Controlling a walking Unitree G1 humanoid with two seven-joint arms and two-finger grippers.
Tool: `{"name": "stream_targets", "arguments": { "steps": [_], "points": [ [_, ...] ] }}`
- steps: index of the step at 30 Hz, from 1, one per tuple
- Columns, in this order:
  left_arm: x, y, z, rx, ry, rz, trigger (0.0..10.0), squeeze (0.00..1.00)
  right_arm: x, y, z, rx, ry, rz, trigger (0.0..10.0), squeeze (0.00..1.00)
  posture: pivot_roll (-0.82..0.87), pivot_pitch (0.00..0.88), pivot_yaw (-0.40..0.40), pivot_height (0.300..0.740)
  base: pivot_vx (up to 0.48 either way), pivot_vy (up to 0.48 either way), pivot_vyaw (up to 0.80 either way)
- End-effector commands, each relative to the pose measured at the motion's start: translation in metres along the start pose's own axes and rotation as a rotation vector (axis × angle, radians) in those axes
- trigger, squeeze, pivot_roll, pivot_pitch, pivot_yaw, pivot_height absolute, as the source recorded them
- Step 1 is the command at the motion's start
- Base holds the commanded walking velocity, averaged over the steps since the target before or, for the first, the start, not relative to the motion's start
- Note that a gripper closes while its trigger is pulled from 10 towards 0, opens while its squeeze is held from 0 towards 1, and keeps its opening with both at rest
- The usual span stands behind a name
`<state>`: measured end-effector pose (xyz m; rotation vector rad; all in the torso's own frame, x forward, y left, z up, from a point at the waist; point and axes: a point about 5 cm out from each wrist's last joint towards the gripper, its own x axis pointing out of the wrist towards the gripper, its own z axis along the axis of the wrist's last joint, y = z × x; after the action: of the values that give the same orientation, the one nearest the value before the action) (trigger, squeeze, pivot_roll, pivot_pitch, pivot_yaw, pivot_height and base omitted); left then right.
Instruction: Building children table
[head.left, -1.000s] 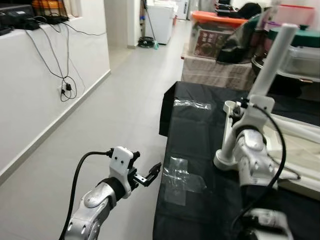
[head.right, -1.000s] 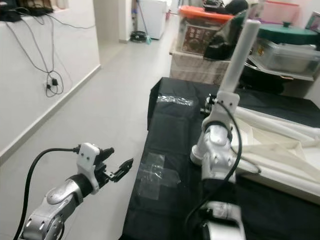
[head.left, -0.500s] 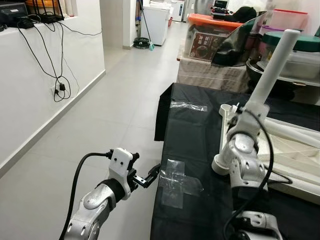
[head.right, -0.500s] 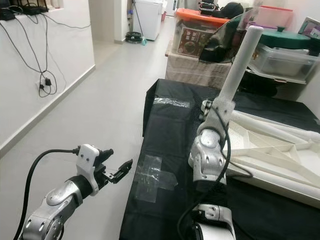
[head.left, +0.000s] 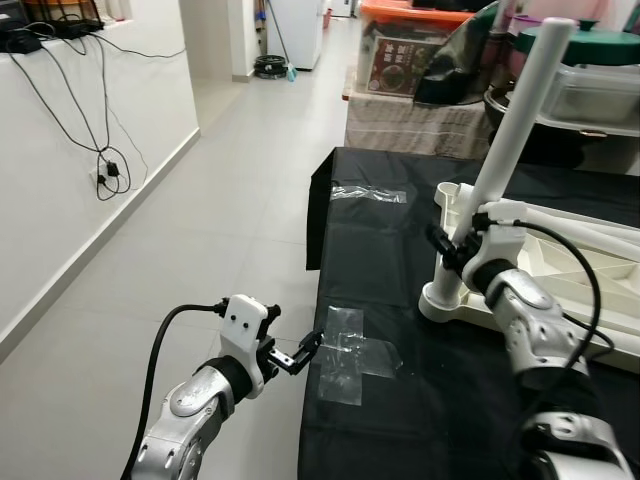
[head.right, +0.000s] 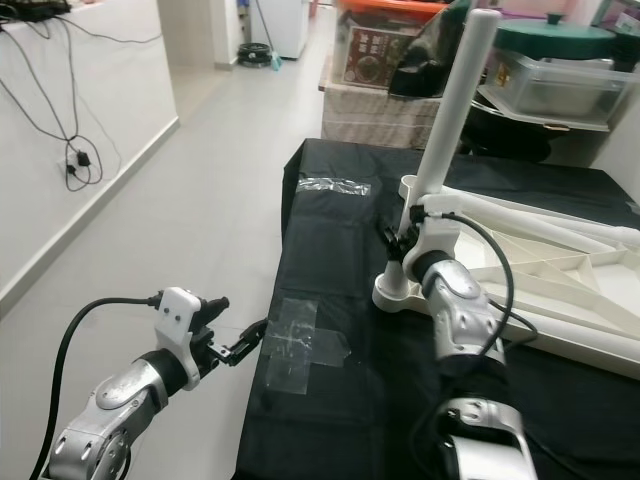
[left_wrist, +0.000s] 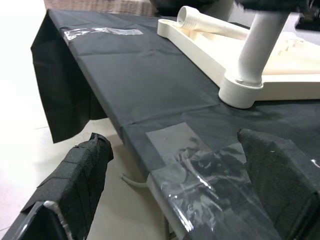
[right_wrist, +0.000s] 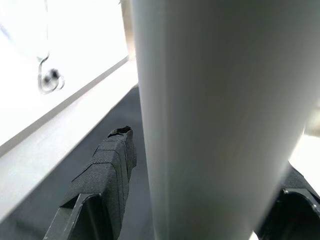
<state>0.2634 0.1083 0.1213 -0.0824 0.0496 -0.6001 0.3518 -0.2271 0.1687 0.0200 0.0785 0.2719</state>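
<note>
while right gripper (head.left: 447, 252) clasps table leg (head.left: 508, 140), green-lidded tub (head.left: 590, 75) sits shut.

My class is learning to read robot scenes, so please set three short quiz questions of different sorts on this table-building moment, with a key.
1. True or false: the right gripper has its fingers around the upright white table leg.
2. Which is nearest the left gripper? A the clear tape patch B the orange-lidded box C the wall cables
3. Fill in: the table leg's foot stands in a corner socket of the overturned white ____, which lies on the black cloth.

Key: 1 true; 2 A; 3 tabletop.
</note>
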Motion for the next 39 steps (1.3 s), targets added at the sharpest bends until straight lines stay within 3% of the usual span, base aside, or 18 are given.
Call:
{"name": "stream_targets", "arguments": {
  "steps": [1,2,3,8,10,14,16,17,18,19,20,22,28,32,33,34,35,39],
  "points": [
    [-0.001,0.001,-0.005,0.004,0.021,0.001,10.0,0.00,0.006,0.017,-0.011,0.018,0.052,0.145,8.2,0.00,0.07,0.000,-0.080,0.740,0.000,0.000,0.00],
    [-0.001,0.001,-0.005,0.005,0.023,0.002,10.0,0.00,0.007,0.018,-0.010,0.018,0.045,0.162,4.8,0.00,0.07,0.000,-0.079,0.740,0.000,0.000,0.00],
    [-0.002,0.001,-0.005,0.006,0.023,0.002,10.0,0.00,0.009,0.015,-0.007,0.028,0.029,0.159,0.0,0.00,0.07,0.000,-0.080,0.740,0.000,0.000,0.00],
    [-0.001,0.002,-0.004,0.010,0.022,0.002,10.0,0.00,0.013,0.008,0.001,-0.006,-0.031,0.155,0.0,0.00,0.08,0.000,-0.081,0.740,0.000,0.000,0.00],
    [-0.001,0.003,-0.003,0.013,0.018,0.001,10.0,0.00,0.016,-0.005,0.010,0.062,-0.093,0.006,0.0,0.00,0.08,0.000,-0.078,0.740,0.000,0.000,0.00],
    [-0.001,0.003,-0.003,0.014,0.018,0.000,10.0,0.00,0.016,-0.008,0.011,0.081,-0.104,-0.037,0.0,0.00,0.08,0.000,-0.078,0.740,0.000,0.000,0.00],
    [-0.001,0.002,-0.003,0.014,0.018,-0.001,10.0,0.00,0.015,-0.013,0.010,0.111,-0.099,-0.151,0.0,0.00,0.08,0.000,-0.074,0.740,0.000,0.000,0.00],
    [-0.001,0.002,-0.003,0.014,0.019,-0.003,10.0,0.00,0.015,-0.017,0.008,0.133,-0.095,-0.235,0.0,0.00,0.08,0.000,-0.074,0.740,0.000,0.000,0.00],
    [-0.001,0.002,-0.003,0.014,0.019,-0.006,10.0,0.00,0.001,-0.032,-0.006,0.139,-0.058,-0.605,0.0,0.00,0.08,0.000,-0.072,0.740,0.000,0.000,0.00],
    [-0.001,0.002,-0.003,0.014,0.019,-0.006,10.0,0.00,0.001,-0.032,-0.006,0.139,-0.058,-0.605,0.0,0.00,0.08,0.000,-0.072,0.740,0.000,0.000,0.00],
    [-0.001,0.001,-0.003,0.014,0.019,-0.007,10.0,0.00,-0.013,-0.034,-0.020,0.125,-0.018,-0.797,0.0,0.00,0.08,0.000,-0.073,0.740,0.000,0.000,0.00],
    [-0.001,0.001,-0.003,0.014,0.020,-0.008,10.0,0.00,-0.031,-0.029,-0.038,0.108,0.033,-0.998,0.0,0.00,0.08,0.000,-0.072,0.740,0.000,0.000,0.00],
    [-0.001,0.000,-0.004,0.011,0.025,-0.007,10.0,0.00,-0.028,0.007,-0.041,0.089,0.049,-1.001,0.0,0.00,0.08,0.000,-0.073,0.740,0.000,0.000,0.00],
    [-0.001,0.000,-0.004,0.011,0.026,-0.005,10.0,0.00,-0.019,0.012,-0.039,0.093,0.067,-0.954,0.0,0.00,0.08,0.000,-0.076,0.740,0.000,0.000,0.00],
    [-0.002,0.000,-0.004,0.010,0.025,-0.003,10.0,0.00,-0.016,0.013,-0.035,0.125,0.052,-0.947,10.0,0.00,0.08,0.000,-0.079,0.740,0.000,0.000,0.00],
    [-0.002,0.000,-0.004,0.010,0.024,-0.002,10.0,0.00,-0.014,0.013,-0.032,0.148,0.038,-0.945,10.0,0.00,0.08,0.000,-0.080,0.740,0.000,0.000,0.00],
    [-0.002,0.000,-0.004,0.008,0.023,-0.001,10.0,0.00,-0.012,0.010,-0.024,0.144,0.007,-0.930,10.0,1.00,0.08,0.000,-0.081,0.740,0.000,0.000,0.00],
    [-0.002,-0.001,-0.005,0.004,0.023,-0.001,10.0,0.00,-0.011,0.004,-0.011,0.115,-0.022,-0.899,10.0,1.00,0.08,0.000,-0.080,0.740,0.000,0.000,0.00]
  ]
}}
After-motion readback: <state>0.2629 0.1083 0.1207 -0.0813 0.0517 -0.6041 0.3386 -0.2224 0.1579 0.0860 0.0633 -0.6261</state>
